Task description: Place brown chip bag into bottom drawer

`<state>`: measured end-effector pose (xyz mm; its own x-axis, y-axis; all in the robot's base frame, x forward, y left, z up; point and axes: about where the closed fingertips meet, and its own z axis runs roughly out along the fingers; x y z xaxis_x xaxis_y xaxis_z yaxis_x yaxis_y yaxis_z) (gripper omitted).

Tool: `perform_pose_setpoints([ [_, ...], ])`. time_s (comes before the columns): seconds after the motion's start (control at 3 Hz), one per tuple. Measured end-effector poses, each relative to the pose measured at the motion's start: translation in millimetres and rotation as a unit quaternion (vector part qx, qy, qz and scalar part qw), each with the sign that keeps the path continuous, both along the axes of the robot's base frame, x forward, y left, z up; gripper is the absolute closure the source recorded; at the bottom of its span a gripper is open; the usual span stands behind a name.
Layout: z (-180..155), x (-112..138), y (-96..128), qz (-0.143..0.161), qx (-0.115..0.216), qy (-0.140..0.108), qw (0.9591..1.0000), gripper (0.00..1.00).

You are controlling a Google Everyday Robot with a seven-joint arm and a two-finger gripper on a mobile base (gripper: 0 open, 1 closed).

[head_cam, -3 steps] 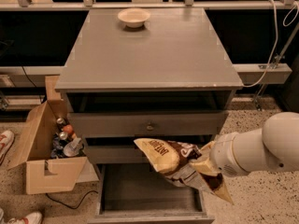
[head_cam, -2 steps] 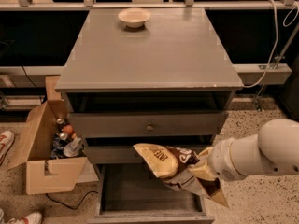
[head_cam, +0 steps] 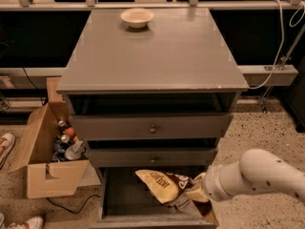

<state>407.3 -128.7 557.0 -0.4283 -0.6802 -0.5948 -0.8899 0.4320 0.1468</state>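
The hand (head_cam: 196, 193) was clamped on the right end of the brown chip bag (head_cam: 159, 186), at the right side of the open bottom drawer (head_cam: 143, 219). The bag lay tilted over that drawer's dark floor. A cardboard box (head_cam: 52, 178) stood left of the drawer, and a bowl (head_cam: 137, 17) sat on the tabletop (head_cam: 152, 56) above it.
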Motion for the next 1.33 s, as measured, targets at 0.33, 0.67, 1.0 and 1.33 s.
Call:
perform_pose_setpoints([
  [0.33, -83.2, 9.0, 17.5, -0.025, 0.009, 0.031, 0.9992, 1.0],
  [0.67, -127.6, 28.8, 27.6, -0.066, 0.024, 0.027, 0.9972, 1.0],
  [1.0, -167.6, 51.4, 37.2, -0.099, 0.038, 0.022, 0.9941, 1.0],
  [1.33, -203.6, 67.5, 49.3, -0.114, 0.048, 0.024, 0.992, 1.0],
])
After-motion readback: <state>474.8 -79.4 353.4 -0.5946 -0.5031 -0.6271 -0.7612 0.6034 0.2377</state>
